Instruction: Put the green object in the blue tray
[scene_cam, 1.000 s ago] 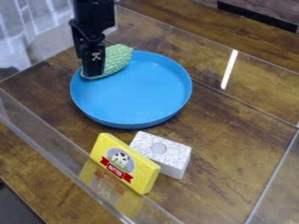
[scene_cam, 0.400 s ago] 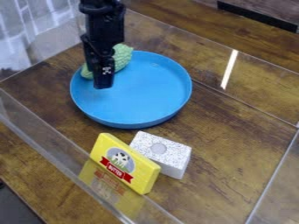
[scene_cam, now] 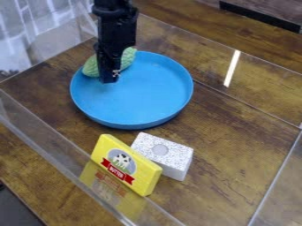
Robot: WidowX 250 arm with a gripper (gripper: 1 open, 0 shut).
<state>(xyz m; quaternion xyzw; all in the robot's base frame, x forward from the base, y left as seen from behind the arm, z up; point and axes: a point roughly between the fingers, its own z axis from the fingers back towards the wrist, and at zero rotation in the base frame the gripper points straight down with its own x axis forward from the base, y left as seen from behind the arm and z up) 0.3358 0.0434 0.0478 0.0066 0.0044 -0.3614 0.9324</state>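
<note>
The green object, a small bumpy light-green lump, lies at the back-left rim of the blue tray. My gripper comes straight down from the black arm in front of the lump's middle. Green shows on both sides of the fingers. The jaws look shut in front of the lump, with the fingertips at its near edge just above the tray floor. The arm hides the lump's centre.
A yellow box and a white patterned block lie side by side in front of the tray. Clear acrylic walls stand along the front and left of the wooden table.
The gripper moved right and slightly forward from the tray's left edge to in front of the green lump. Its jaws, open before, have closed. The lump stays where it was.
</note>
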